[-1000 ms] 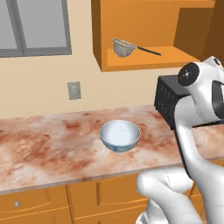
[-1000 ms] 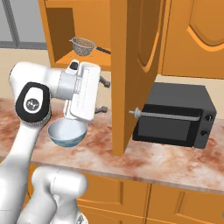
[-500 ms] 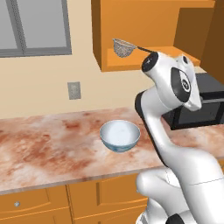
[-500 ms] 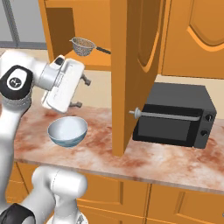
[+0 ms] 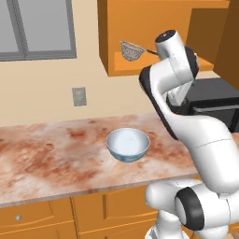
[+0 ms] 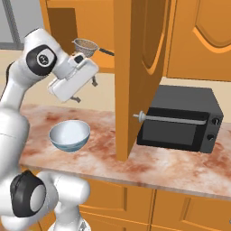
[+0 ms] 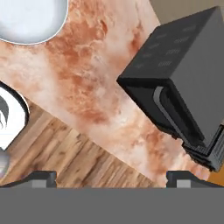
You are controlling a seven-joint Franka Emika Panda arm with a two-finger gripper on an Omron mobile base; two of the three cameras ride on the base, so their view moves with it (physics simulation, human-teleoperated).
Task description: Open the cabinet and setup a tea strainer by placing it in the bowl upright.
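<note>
— Changed? 
— Gripper (image 6: 85, 91) raised toward the shelf, jaws wide, empty; strainer (image 5: 132, 50) on the cabinet (image 5: 140, 28) shelf edge. 
— Room? 
— Bowl (image 5: 128, 144) on open counter (image 5: 51, 154); door (image 6: 137, 67) swung out.

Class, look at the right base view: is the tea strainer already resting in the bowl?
No, the tea strainer sits on the open cabinet shelf, above the bowl.
</note>
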